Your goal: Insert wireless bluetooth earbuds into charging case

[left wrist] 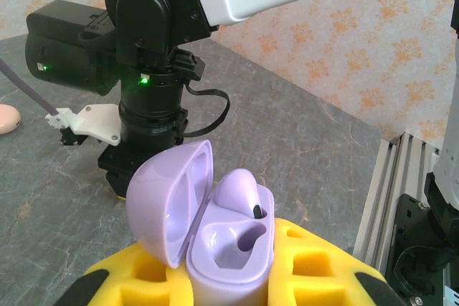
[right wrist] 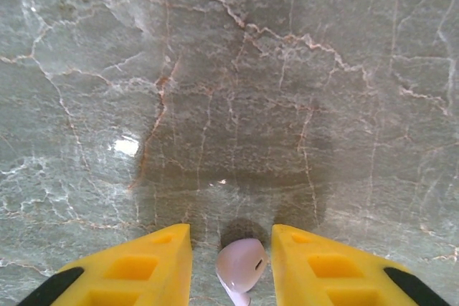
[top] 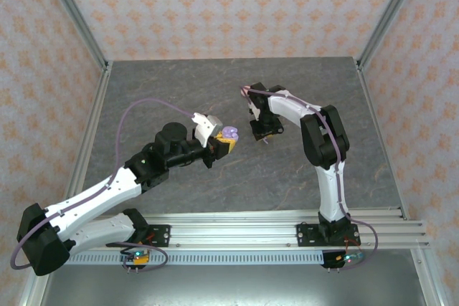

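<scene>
- The grey marbled table [top: 215,191] serves as the resting place for the loose bud, while the case appears to be held clear of it.
- The left gripper [top: 228,140] is clenched on the lilac charging case [left wrist: 215,256], which is presented upright and near the right arm, apparently so that its sockets can be reached from above.
- The right gripper [right wrist: 231,249] is pointed straight down at the table. Its yellow fingers are spread, a gap is seen on either side of the bud, and nothing is gripped yet.
- The lid [left wrist: 168,202] is swung fully back (out of the path of an incoming bud).
- One lilac earbud [left wrist: 237,190] is seated in the far socket, and the near socket [left wrist: 231,240] stands empty.
- The second lilac earbud [right wrist: 242,263] lies on the table between the right fingers, well placed for a pinch.
</scene>
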Motion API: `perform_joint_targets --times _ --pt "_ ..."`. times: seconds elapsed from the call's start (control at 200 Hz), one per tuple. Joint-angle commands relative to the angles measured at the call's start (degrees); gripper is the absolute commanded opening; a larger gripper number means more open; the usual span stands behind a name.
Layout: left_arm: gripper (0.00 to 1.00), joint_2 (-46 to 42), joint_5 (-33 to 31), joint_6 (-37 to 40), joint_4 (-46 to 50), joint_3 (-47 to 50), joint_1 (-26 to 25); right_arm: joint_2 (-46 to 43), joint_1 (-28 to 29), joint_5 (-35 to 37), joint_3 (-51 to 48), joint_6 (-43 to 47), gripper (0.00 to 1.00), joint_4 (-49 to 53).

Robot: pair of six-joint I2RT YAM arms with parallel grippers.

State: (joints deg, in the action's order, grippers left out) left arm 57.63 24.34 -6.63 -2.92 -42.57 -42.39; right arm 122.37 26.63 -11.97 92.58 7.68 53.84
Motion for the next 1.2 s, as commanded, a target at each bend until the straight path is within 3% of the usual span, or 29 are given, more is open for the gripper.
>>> perform_joint_targets --times 0.0,0.631,1.196 --pt "0.00 -1.46 -1.31 -0.56 0.74 0.13 -0.30 -1.17 -1.06 2.72 -1.00 0.67 0.33 4.29" --pt "0.00 -1.81 -1.57 -0.59 0.90 0.46 -0.32 0.68 -1.36 0.11 -0.97 0.45 0.32 3.51" --pt "0.00 -0.38 -2.02 -0.22 1.01 0.30 -0.32 -1.80 -2.61 -1.41 -3.98 -4.13 0.19 -1.32"
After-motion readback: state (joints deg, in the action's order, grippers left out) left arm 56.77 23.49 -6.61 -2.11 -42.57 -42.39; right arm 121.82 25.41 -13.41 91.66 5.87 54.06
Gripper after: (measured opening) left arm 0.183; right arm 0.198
